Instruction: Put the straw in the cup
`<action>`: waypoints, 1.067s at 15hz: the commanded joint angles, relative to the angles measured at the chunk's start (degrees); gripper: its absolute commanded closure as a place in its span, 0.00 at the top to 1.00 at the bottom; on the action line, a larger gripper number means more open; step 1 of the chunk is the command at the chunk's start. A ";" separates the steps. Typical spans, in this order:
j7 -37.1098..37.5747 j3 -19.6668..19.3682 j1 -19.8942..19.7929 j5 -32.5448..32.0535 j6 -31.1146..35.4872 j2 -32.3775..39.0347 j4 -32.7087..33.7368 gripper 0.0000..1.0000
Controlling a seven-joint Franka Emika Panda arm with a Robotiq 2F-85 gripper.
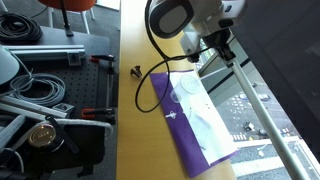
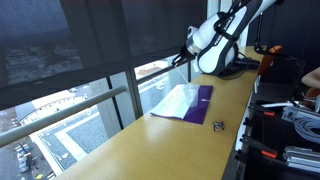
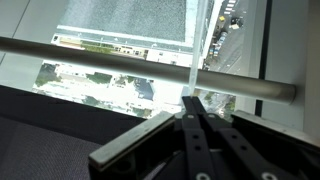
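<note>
While my gripper (image 3: 190,105) pinches the straw (image 3: 193,50) near one end, I judge it light, bendable, easily crushed.

We are seeing daylight coming through the window (image 2: 70,50); the wooden tabletop (image 2: 150,150) is glaring palely; all views are looking soft.

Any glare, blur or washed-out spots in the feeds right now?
In the wrist view the fingers are close and soft, the street below sharper. In an exterior view the lower window is bright, the shaded glass above dark. In an exterior view pale stuff on the purple cloth is washed out, detail lost.
</note>
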 commanded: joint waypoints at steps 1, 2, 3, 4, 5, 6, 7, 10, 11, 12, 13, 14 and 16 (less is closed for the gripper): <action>0.34 -0.56 1.29 0.50 11.46 0.71 -3.40 0.00; 0.30 -0.66 1.55 0.51 11.46 0.65 -3.73 0.00; 0.25 -0.78 1.87 0.51 11.46 0.59 -4.11 0.00; 0.21 -0.88 2.19 0.51 11.46 0.51 -4.50 0.00; 0.18 -1.07 2.62 0.44 11.46 0.33 -5.01 0.00; 0.17 -1.27 3.02 0.36 11.46 0.28 -5.47 0.00; 0.13 -1.50 3.43 0.26 11.46 0.21 -5.95 0.00; 0.09 -2.42 4.71 0.12 11.46 0.11 -7.39 0.00; 0.05 -2.78 5.12 0.03 11.46 0.02 -7.94 0.00; -0.01 -3.18 5.54 -0.04 11.46 -0.09 -8.49 0.00; -0.10 -3.75 6.13 -0.13 11.46 -0.40 -9.27 0.00; -0.21 -4.34 6.74 -0.22 11.46 -0.64 -10.03 0.00; -0.43 -5.80 8.12 -0.42 11.46 -1.30 -11.73 0.00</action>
